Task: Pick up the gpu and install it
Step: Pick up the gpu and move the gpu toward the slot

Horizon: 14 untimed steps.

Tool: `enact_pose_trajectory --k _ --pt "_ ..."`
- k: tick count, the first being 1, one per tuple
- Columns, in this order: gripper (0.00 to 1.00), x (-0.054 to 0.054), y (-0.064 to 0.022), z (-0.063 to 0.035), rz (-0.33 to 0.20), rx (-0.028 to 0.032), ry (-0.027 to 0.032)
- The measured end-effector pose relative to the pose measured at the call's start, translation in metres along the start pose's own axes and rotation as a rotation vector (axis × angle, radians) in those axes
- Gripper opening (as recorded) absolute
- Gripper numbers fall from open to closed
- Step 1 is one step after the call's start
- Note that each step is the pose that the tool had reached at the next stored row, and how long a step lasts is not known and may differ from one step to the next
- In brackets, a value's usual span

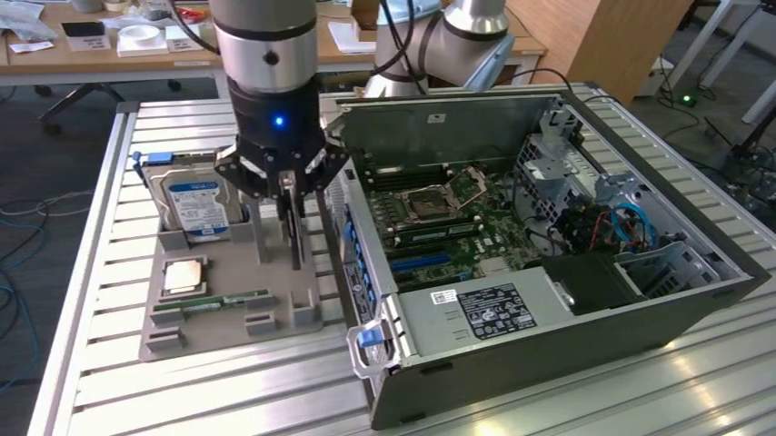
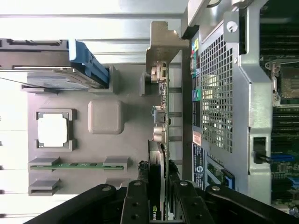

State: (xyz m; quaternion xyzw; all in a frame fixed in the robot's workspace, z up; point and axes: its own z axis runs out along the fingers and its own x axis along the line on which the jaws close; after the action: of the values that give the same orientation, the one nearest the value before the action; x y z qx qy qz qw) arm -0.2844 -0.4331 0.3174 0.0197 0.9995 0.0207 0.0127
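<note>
The gpu (image 1: 294, 232) is a thin dark card seen edge-on, hanging long side down from my gripper (image 1: 291, 195). It hangs over the grey parts tray (image 1: 231, 313), close to the open computer case (image 1: 546, 227). In the wrist view the gpu (image 2: 159, 140) runs from between my fingers (image 2: 139, 203) out to its silver bracket (image 2: 161, 46). The gripper (image 2: 159, 205) is shut on the card's dark end. The card's lower end hangs just above the tray.
The tray (image 2: 133, 140) also holds a hard drive (image 1: 198, 207) with a blue-white label, a CPU (image 1: 185, 273) and a green RAM stick (image 1: 224, 299). The case lies open with its motherboard (image 1: 449, 218) exposed. My arm's base (image 1: 424, 45) stands behind the case.
</note>
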Motion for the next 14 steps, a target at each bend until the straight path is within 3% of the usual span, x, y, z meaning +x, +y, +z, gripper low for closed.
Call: enact_pose_trajectory --k 14 --pt "0.26 -0.002 0.0027 -0.0635 0.0 -0.0002 -0.0004"
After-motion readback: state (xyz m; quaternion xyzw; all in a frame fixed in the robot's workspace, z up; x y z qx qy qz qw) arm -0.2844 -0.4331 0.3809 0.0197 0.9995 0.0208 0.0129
